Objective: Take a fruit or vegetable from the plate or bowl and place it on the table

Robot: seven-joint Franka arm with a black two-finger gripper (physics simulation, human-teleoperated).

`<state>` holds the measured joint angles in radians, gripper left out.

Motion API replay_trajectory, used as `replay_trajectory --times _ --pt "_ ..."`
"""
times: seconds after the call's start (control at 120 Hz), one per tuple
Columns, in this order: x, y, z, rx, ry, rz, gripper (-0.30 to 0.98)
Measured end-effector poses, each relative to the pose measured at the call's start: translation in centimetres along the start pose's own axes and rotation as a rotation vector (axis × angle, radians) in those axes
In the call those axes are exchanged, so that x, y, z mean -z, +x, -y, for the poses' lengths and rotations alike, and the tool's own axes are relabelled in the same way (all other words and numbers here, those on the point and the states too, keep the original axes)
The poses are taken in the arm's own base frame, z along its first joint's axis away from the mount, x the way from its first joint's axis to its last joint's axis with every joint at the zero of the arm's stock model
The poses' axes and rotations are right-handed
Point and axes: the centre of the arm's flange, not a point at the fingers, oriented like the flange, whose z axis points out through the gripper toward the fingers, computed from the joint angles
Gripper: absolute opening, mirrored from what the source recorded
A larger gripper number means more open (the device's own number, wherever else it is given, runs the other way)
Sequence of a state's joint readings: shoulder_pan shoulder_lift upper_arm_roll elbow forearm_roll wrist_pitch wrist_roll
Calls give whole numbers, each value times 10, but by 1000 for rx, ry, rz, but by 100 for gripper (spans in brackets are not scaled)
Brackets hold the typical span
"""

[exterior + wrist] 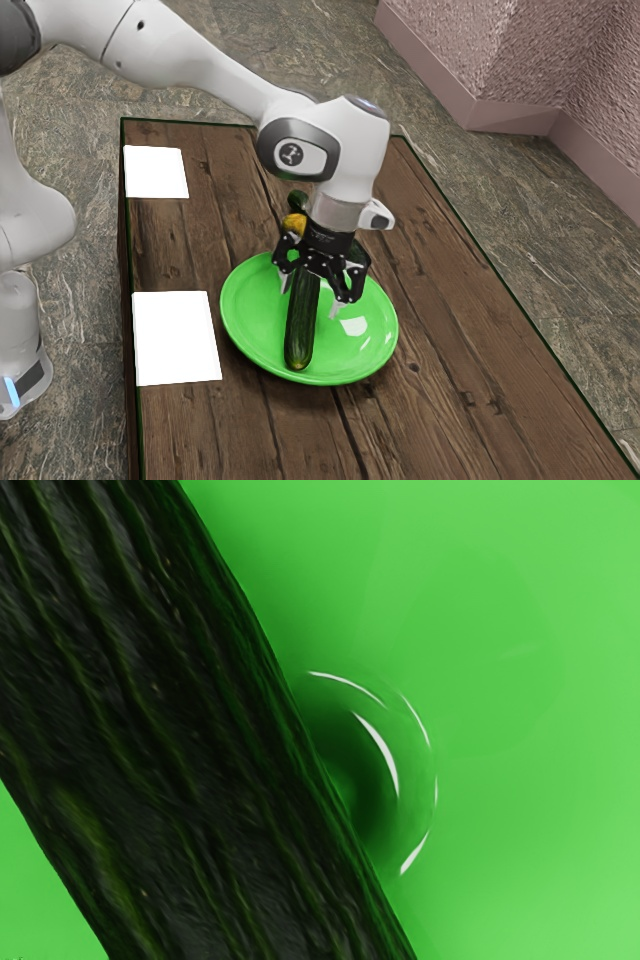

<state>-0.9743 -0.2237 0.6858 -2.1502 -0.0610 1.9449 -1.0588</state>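
Item: one long, ridged, dark green cucumber (pixel 300 335), on the plate, beneath the hand; far end hidden by the gripper. In the wrist view, it crosses the green surface at a slant.

Tool: black two-finger gripper (pixel 311 298), fingers apart, astride the cucumber, a gap visible on one side; nothing clamped.

Progress: reach made, by appearance; grasp, lift, carry to the table and release outstanding.

Container: round, glossy, bright green plate (pixel 255 310), set on the brown wooden plank table (pixel 430 350). Contents: the cucumber; bare green surface to either side of it.

Further stock: one yellow-orange rounded item (pixel 294 225) and one dark green item (pixel 297 202), both partly hidden, near the plate's far rim; whether held by any vessel, cannot be told.
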Motion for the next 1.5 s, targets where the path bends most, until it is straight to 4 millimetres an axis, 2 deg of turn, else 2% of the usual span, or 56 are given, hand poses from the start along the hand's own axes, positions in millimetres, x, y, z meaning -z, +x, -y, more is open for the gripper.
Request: replay_trajectory --times 0.4,0.633,0.733,0.8,0.883,0.992,1.067,1.1,1.167,1.242,1.358,1.5 --pt "-34 5 -8 120 6 -15 67" --pt "-35 15 -2 161 -7 -14 25" --pt "-31 22 1 178 -17 -18 18" --pt "-12 26 -4 176 -44 -33 17" --pt "24 22 -24 148 -83 -75 16" --pt "67 11 -78 98 -93 -177 15" --pt "89 7 -115 67 -88 -245 15" --pt "99 18 -126 73 -85 -269 14" --pt "116 64 -142 89 -94 -273 14" --pt "118 99 -163 65 -96 -250 14" --pt "97 121 -195 -7 -66 -227 13" --pt "82 150 -197 -57 -44 -180 13"
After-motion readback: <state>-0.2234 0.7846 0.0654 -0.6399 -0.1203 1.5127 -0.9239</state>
